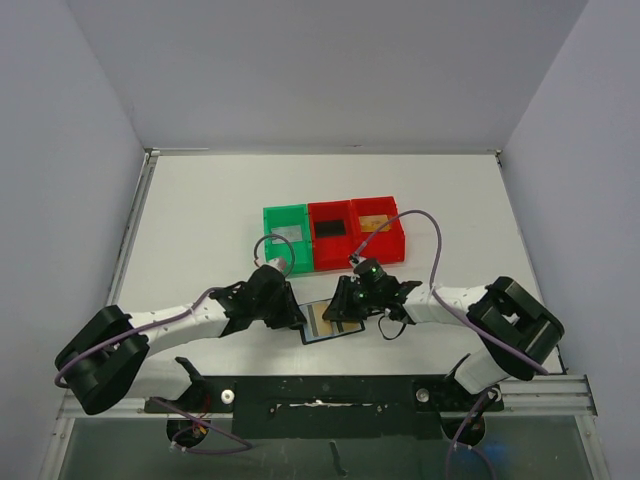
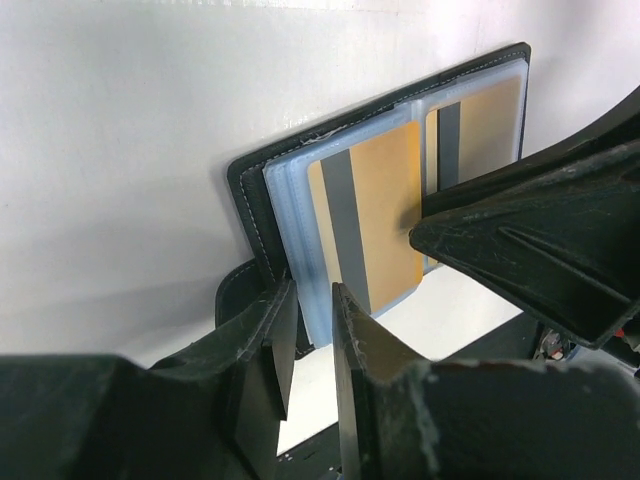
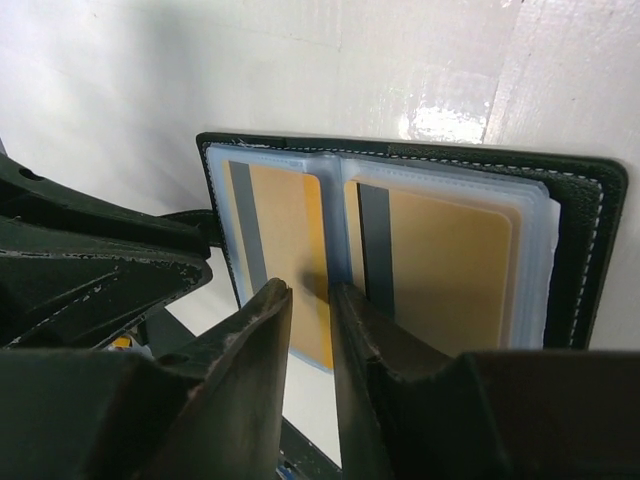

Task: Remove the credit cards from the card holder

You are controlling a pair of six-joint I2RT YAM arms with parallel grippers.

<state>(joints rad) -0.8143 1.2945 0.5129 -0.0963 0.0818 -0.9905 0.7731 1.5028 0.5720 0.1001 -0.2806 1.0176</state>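
The card holder (image 1: 322, 336) lies open on the table between my two grippers; its black cover shows in the left wrist view (image 2: 250, 190) and the right wrist view (image 3: 590, 250). Two gold cards with grey stripes sit in its clear bluish pockets (image 2: 385, 200) (image 2: 490, 120) (image 3: 280, 220) (image 3: 450, 270). My left gripper (image 1: 300, 316) (image 2: 312, 295) has its tips at the holder's left edge, jaws a narrow gap apart with table showing between them. My right gripper (image 1: 346, 312) (image 3: 310, 290) rests its tips on the left gold card, which sticks out past its pocket's right edge, jaws narrowly apart.
Three bins stand in a row behind the holder: a green bin (image 1: 270, 240) with a pale grey card (image 1: 290, 233), a red bin (image 1: 313, 243) with a black card (image 1: 331, 227), and a red bin (image 1: 398, 240) with a gold card (image 1: 375, 220). Grey walls enclose the white table.
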